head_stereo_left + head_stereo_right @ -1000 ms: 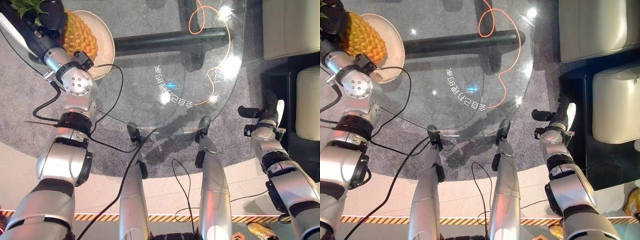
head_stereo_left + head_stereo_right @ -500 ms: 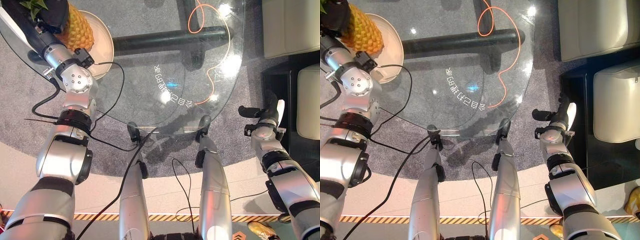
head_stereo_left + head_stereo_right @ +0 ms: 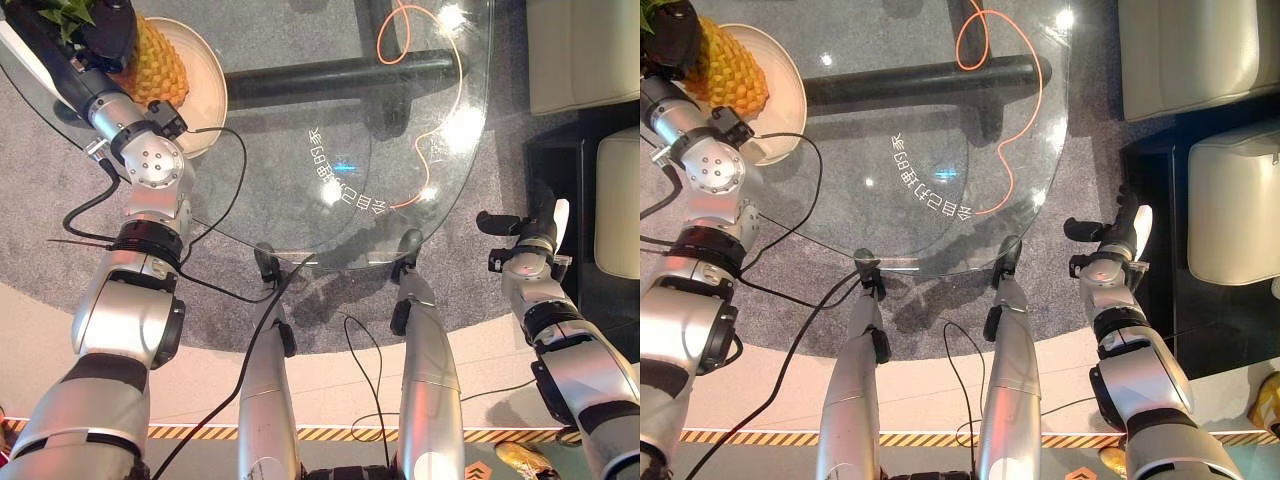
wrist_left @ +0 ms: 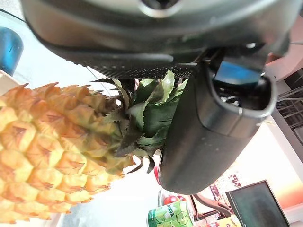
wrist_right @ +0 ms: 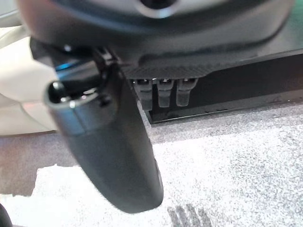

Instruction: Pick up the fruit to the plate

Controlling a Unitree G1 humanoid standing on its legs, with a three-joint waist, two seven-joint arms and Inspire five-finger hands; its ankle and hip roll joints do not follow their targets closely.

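A yellow pineapple [image 3: 160,65] rests on the cream plate [image 3: 208,95] at the glass table's far left. Its green crown [image 4: 147,111] sits in my left hand [image 3: 105,22]. That hand is half open around the crown, with the thumb [image 4: 208,137] pressed against the leaves. The fruit's scaly body [image 4: 47,151] shows close in the left wrist view. My right hand [image 3: 530,235] hangs open off the table's right side, above dark floor, holding nothing.
The round glass table [image 3: 400,120] has a dark bar [image 3: 340,78] beneath it and an orange cable [image 3: 440,110] near its right rim. Cream cushions [image 3: 585,50] stand at the right. A green can [image 4: 173,215] shows past the pineapple.
My left hand and the pineapple have shifted slightly toward the far left over the plate. The right arm has not moved.
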